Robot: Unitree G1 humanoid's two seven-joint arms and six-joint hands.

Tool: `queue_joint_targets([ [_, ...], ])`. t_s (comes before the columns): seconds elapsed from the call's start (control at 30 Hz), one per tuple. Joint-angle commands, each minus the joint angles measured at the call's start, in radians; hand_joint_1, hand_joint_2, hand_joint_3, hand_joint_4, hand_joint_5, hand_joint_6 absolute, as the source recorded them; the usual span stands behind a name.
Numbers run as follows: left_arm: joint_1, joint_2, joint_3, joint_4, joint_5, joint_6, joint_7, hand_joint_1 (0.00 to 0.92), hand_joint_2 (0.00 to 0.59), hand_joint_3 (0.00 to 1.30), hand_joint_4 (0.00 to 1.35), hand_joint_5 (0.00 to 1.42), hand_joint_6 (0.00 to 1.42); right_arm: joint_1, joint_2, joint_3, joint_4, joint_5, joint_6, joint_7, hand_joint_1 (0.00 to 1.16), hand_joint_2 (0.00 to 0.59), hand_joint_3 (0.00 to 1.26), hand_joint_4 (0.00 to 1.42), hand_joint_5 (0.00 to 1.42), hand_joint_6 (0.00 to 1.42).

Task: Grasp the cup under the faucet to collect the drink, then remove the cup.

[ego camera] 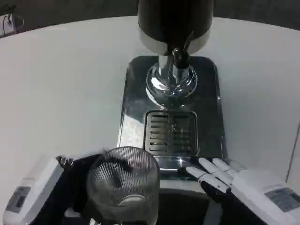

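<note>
A clear ribbed glass cup (123,185) stands upright at the bottom of the head view, in front of and left of the dispenser's drip grille (171,133). My left hand (70,187) wraps around the cup from the left, its dark fingers against the glass. The black faucet (180,55) juts from the dark drink tank (174,21) above a chrome pedestal (171,80). My right hand (225,180) lies at the lower right with fingers spread, fingertips near the front edge of the steel base, holding nothing.
The dispenser's shiny steel base plate (133,108) fills the middle of the white table (61,89). A small object sits at the far left table edge (10,22).
</note>
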Motion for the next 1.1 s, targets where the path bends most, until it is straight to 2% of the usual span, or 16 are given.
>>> queue_joint_targets([
  [0.03,0.002,0.003,0.003,0.004,0.002,-0.026,-0.002,0.496,0.000,1.03,1.13,1.32,1.42,0.006,0.001,-0.002,-0.015,-0.002,0.003,0.014,0.43,0.467,0.11,0.00,0.00,0.00],
  [0.73,0.007,0.000,0.005,0.006,0.004,-0.022,-0.002,0.497,0.000,1.03,1.13,1.32,1.42,0.014,0.005,-0.018,-0.019,0.010,0.010,0.023,0.43,0.467,0.11,0.00,0.00,0.00],
  [1.1,-0.091,-0.025,-0.013,0.046,0.042,0.019,0.012,0.498,0.000,1.03,1.13,1.32,1.42,0.038,0.008,-0.044,-0.034,0.021,0.021,0.021,0.43,0.467,0.11,0.00,0.00,0.00],
])
